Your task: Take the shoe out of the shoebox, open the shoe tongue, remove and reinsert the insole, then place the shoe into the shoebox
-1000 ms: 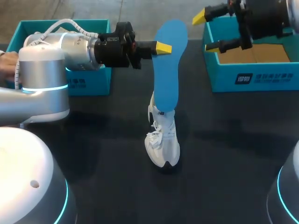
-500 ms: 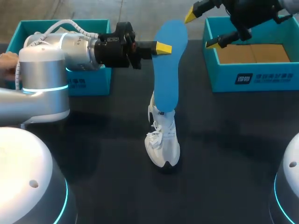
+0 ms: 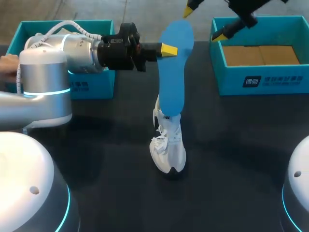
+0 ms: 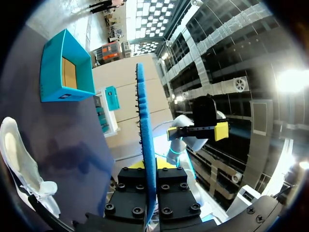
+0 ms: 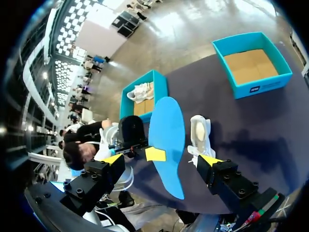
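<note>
Two grippers appear above a dark matte table [image 3: 241, 145]. The left gripper [image 3: 170, 49] pinches a flat, smooth blue foam insole [image 3: 173, 67] by its two flat faces. In the head view the insole's broad forefoot end points away from the robot and its narrow heel end overlaps the shoe's heel. The white laced fabric shoe [image 3: 168, 145] lies mid-table, long axis far-to-near and toe toward the robot. The right gripper [image 3: 203, 23] hangs wide open and empty beside a teal cardboard shoebox with a brown floor [image 3: 260, 79]. A second teal shoebox [image 3: 91, 87] stands at the left.
</note>
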